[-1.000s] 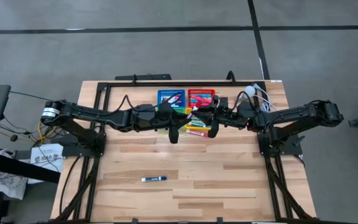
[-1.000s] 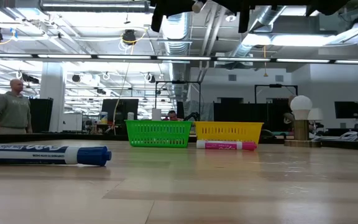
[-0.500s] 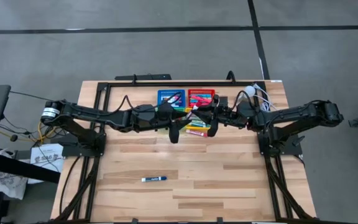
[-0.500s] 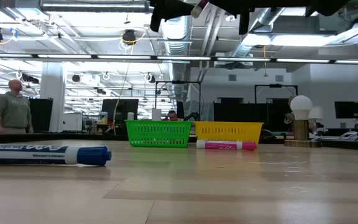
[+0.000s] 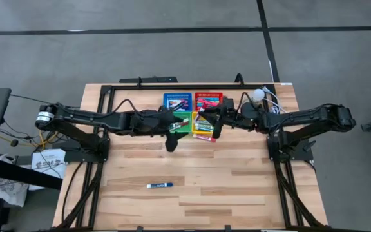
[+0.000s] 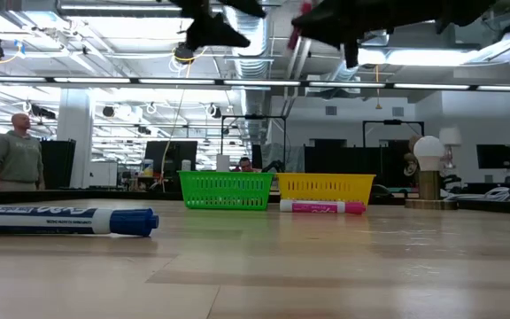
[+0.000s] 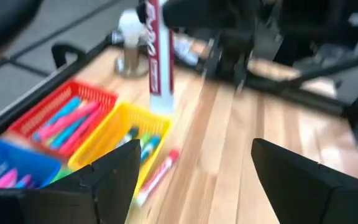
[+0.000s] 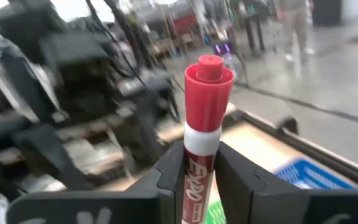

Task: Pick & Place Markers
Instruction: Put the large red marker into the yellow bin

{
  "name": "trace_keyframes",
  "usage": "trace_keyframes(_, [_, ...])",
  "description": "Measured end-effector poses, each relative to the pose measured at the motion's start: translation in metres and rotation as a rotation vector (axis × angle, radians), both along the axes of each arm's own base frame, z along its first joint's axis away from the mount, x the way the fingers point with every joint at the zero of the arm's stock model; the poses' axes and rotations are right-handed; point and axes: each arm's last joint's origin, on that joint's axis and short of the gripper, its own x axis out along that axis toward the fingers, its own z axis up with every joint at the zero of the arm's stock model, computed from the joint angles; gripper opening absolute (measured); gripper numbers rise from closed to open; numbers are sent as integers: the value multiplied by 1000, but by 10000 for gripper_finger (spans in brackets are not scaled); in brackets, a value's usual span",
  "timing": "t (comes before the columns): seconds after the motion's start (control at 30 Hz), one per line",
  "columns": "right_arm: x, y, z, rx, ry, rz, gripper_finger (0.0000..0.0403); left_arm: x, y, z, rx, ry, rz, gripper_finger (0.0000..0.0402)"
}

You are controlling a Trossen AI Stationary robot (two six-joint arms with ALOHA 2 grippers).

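Note:
My right gripper (image 8: 196,186) is shut on a red-capped white marker (image 8: 202,118), held high over the yellow basket (image 5: 203,126); the left wrist view shows that marker (image 7: 156,56) standing upright in the air. My left gripper (image 7: 191,186) is open with nothing between its fingers, a little to the left of it over the table (image 5: 171,142). A pink marker (image 5: 203,137) lies flat on the wood beside the yellow basket, and a blue-capped marker (image 5: 159,185) lies flat nearer the front. More markers lie in the baskets. My right gripper pinches the marker's barrel (image 8: 194,180) between its two fingers, below the red cap (image 8: 208,71). The fingers come about level from the table's right and lie across the marker. The marker stands roughly upright, cap up, lifted clear of the table and baskets.
Four mesh baskets sit in a square at the far middle: blue (image 5: 177,101), red (image 5: 209,101), green (image 5: 183,121) and yellow. A white lamp-like bulb (image 5: 257,96) and cables lie at the far right. A person stands beyond the table (image 6: 16,155).
My left gripper has drawn back toward the table's left, away from the right gripper and the marker, and has tipped. The marker stays in my right gripper, which has sunk slightly over the baskets.

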Motion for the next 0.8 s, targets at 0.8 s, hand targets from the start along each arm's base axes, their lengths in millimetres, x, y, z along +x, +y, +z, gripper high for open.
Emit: trace_keyframes(0.8, [-17,-47,36,-47,676,-40,60,-85,13,-57,-13,35,140,303])
